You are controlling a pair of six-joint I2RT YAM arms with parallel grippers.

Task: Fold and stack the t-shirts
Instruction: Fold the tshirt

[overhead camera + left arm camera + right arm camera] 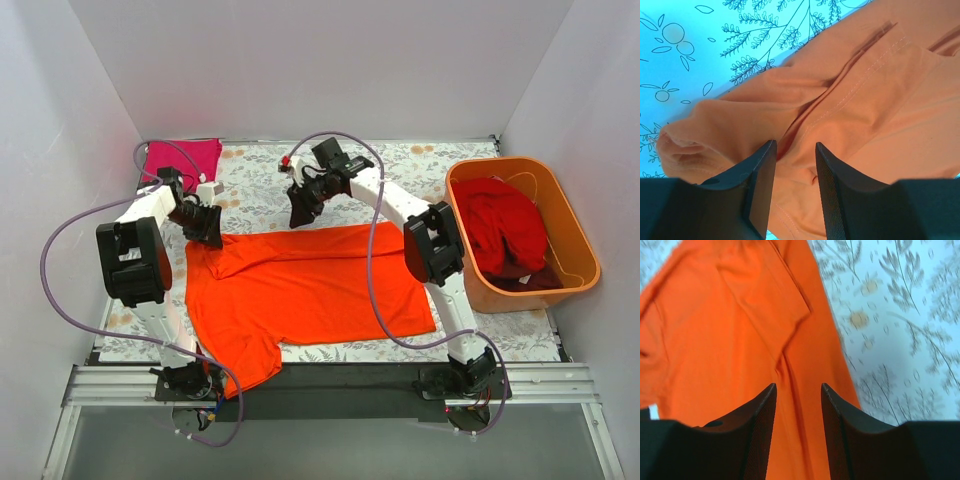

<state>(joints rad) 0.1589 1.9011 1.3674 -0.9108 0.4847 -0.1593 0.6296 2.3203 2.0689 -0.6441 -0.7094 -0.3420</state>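
Nearest the arm bases, the orange t-shirt (310, 290) lay spread on the patterned table (500, 335). One sleeve reached the near edge, and only the far edge looked turned over, so its folding seemed barely begun. At its far-left corner the left gripper (795, 150) stood over bunched sleeve cloth, fingers apart and pinching nothing. The right gripper (797, 390) hovered above the shirt's far edge, fingers likewise parted and empty. Farther right, the deep red t-shirt (505, 230) sat crumpled in the orange tub (500, 161), apparently not yet folded. In the far-left corner the magenta t-shirt (185, 158) lay as a compact patch, probably folded already, with nothing stacked on it.
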